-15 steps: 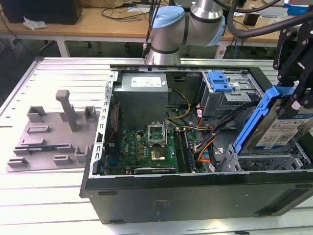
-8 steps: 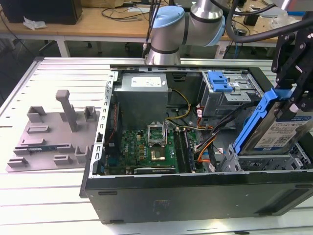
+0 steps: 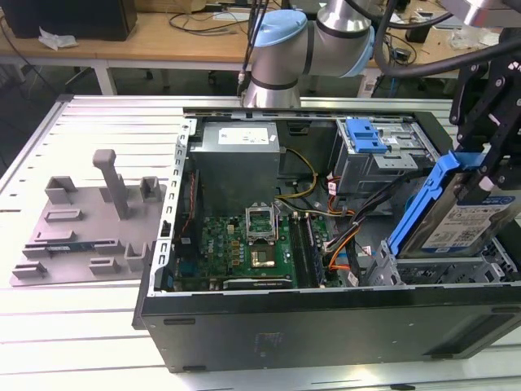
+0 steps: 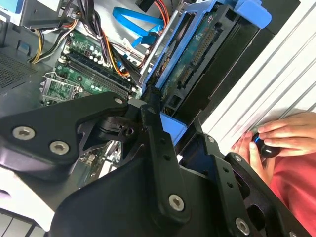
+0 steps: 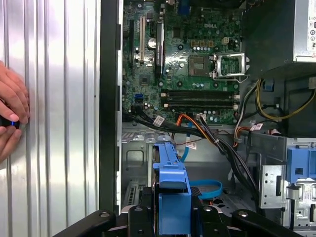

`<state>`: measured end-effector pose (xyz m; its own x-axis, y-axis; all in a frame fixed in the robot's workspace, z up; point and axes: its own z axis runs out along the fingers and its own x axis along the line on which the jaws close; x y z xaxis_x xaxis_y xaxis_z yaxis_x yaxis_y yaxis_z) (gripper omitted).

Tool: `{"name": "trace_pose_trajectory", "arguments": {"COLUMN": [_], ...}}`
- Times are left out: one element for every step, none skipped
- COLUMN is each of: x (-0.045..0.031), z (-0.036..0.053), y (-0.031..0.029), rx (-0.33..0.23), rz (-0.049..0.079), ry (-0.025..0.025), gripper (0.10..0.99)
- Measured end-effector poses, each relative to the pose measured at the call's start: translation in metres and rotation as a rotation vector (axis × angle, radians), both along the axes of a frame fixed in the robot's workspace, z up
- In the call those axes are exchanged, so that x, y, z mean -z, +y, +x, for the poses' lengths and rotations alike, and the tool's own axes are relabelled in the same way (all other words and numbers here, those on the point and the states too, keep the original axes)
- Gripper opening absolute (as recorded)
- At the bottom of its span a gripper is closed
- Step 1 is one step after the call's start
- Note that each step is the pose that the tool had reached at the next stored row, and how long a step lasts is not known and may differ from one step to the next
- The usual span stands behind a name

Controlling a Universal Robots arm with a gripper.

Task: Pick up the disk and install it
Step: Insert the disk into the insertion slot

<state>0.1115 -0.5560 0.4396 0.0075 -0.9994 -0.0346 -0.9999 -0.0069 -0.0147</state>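
The disk [image 3: 476,221], a silver drive with a white-and-blue label in a blue carrier bracket, hangs tilted over the drive bay at the exterior view's right end of the open computer case [image 3: 326,322]. My gripper [image 3: 491,159] is shut on its upper edge from above. In the second wrist view the black fingers [image 4: 154,129] clamp the blue bracket, and the disk [image 4: 195,57] shows its green circuit-board underside. In the first wrist view the bracket of the disk [image 5: 170,182] stands edge-on between the gripper [image 5: 173,217] jaws, above the bay floor.
A motherboard [image 3: 244,244] and loose cables [image 3: 342,236] fill the case beside the bay. A blue ribbed latch [image 3: 364,134] sits on the rear drive cage. A grey fixture plate [image 3: 89,228] with posts lies left of the case. A person's hands [image 5: 12,108] rest on the table.
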Motion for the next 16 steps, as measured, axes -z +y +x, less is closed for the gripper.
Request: {"name": "trace_pose_trajectory", "arguments": {"x": [0.0005,0.0012,0.0018,0.0023,0.0034,0.004,0.0052,0.0062,0.007,0.0082,0.009,0.0096,0.01,0.0107,0.0111,0.0116], "z": [0.0,0.0,0.0,0.0,0.0,0.0,0.0,0.0,0.0,0.0,0.0,0.0,0.0,0.0,0.0,0.0], "y": [0.0,0.0,0.0,0.0,0.0,0.0,0.0,0.0,0.0,0.0,0.0,0.0,0.0,0.0,0.0,0.0], "rx": [0.0,0.0,0.0,0.0,0.0,0.0,0.0,0.0,0.0,0.0,0.0,0.0,0.0,0.0,0.0,0.0], "rz": [0.0,0.0,0.0,0.0,0.0,0.0,0.0,0.0,0.0,0.0,0.0,0.0,0.0,0.0,0.0,0.0], "ry": [0.0,0.0,0.0,0.0,0.0,0.0,-0.0001,0.0,0.0,0.0,0.0,0.0,0.0,0.0,0.0,0.0], "gripper": [0.369,0.369,0.369,0.369,0.369,0.369,0.369,0.369,0.369,0.369,0.369,0.369,0.369,0.369,0.369,0.369]}}
